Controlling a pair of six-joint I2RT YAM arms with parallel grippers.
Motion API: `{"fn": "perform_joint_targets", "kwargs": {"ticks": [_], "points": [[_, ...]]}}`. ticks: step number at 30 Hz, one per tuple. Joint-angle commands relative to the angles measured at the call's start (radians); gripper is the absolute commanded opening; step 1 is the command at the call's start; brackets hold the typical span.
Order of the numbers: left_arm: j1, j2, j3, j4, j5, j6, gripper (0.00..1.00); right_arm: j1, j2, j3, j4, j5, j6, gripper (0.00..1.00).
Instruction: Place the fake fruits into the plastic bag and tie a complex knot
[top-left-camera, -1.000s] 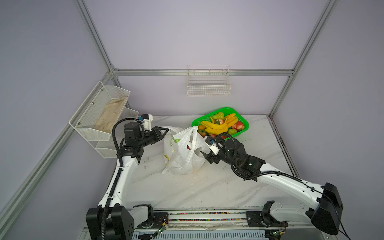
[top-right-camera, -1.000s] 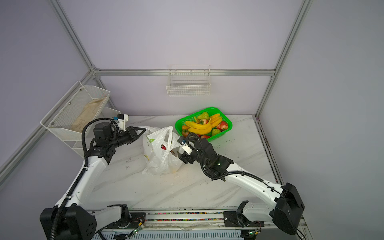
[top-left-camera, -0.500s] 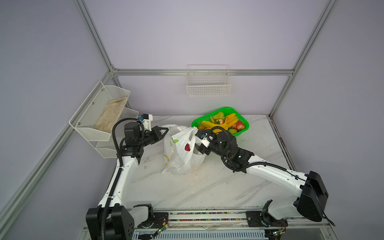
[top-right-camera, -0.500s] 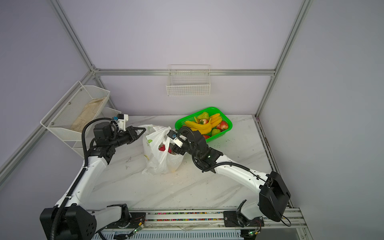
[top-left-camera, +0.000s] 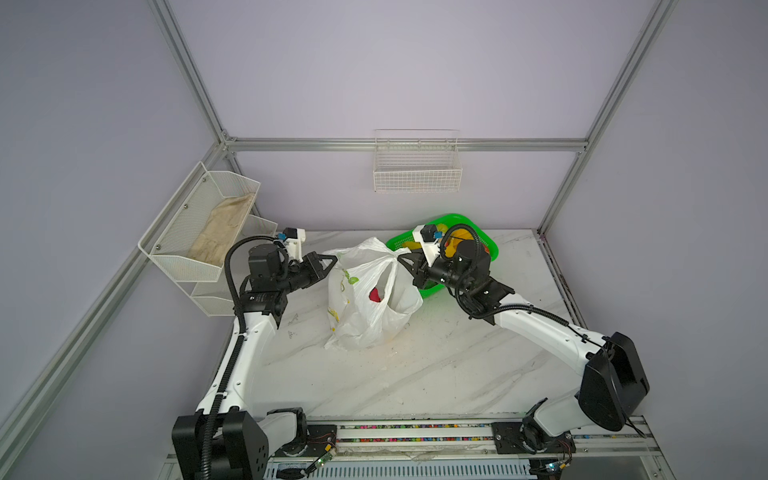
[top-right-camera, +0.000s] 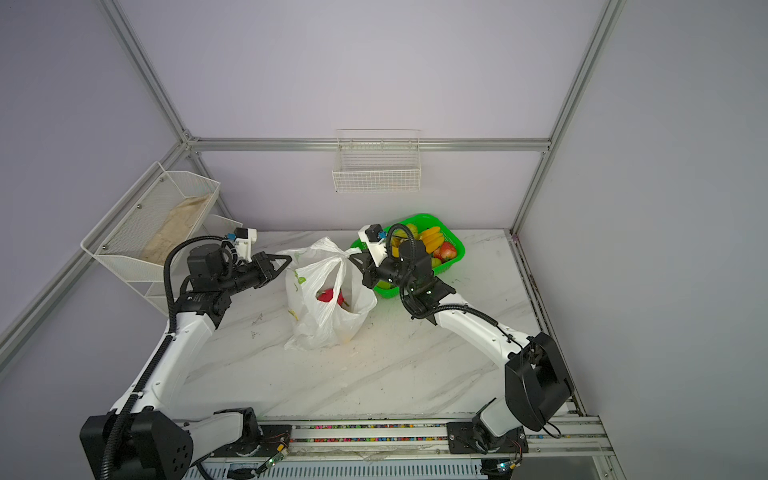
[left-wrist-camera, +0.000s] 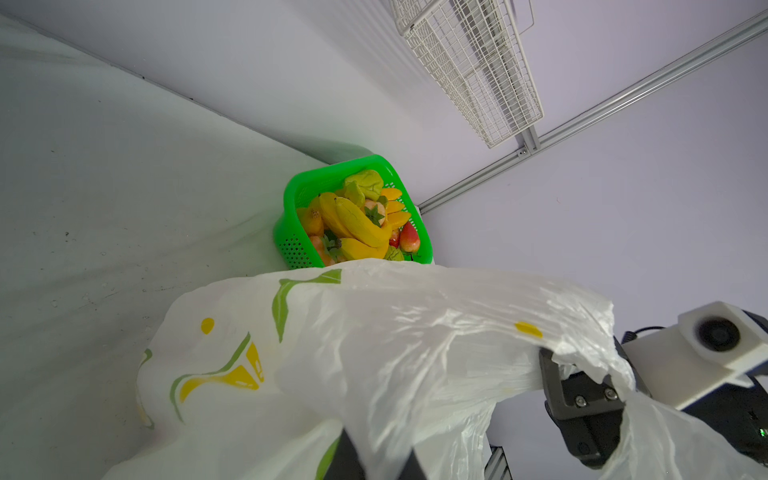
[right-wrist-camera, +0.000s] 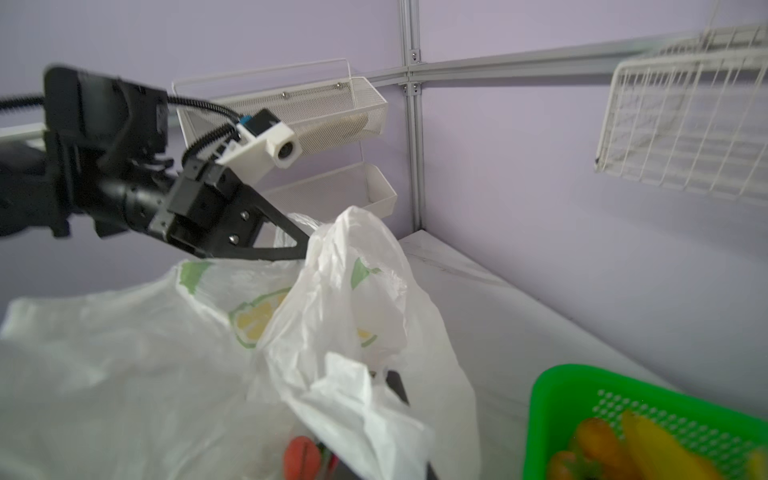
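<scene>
While the left gripper (top-left-camera: 331, 261) pinches one handle of the plastic bag (top-left-camera: 357, 320) on the table (top-left-camera: 415, 374) with closed jaws, the right gripper (top-left-camera: 402, 258) clamps the opposite handle, presumably to spread the mouth above the red fake fruit (top-left-camera: 375, 295) inside. Compared with a second earlier, the right jaws are no longer open low beside the bag.

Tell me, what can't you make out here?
Plastic bag contents, both top views: one red fruit shows; film hides the rest.
Green basket, a top view: right arm covers most of it.
Left gripper, left wrist view: tips under the bag.
Basket fruits, right wrist view: blurred, cut by the edge.
</scene>
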Motion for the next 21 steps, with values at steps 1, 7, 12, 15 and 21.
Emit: {"fn": "perform_joint_targets", "kwargs": {"ticks": [1, 7, 12, 15, 21], "points": [[-0.007, -0.003, -0.025, 0.047, 0.022, -0.017, 0.19, -0.023, 0.02, -0.056, 0.217, -0.129, 0.402, 0.01], [-0.023, -0.093, 0.017, -0.025, -0.056, 0.041, 0.51, -0.024, -0.007, -0.182, 0.422, -0.11, 0.672, 0.0], [-0.149, -0.184, 0.089, -0.158, -0.306, 0.213, 0.71, -0.024, -0.02, -0.21, 0.401, -0.087, 0.682, 0.0], [-0.248, -0.23, 0.135, -0.217, -0.446, 0.302, 0.78, -0.024, -0.031, -0.201, 0.371, -0.086, 0.671, 0.0], [-0.448, -0.233, 0.221, -0.283, -0.516, 0.45, 0.79, -0.024, -0.015, -0.144, 0.294, -0.131, 0.638, 0.0]]}}
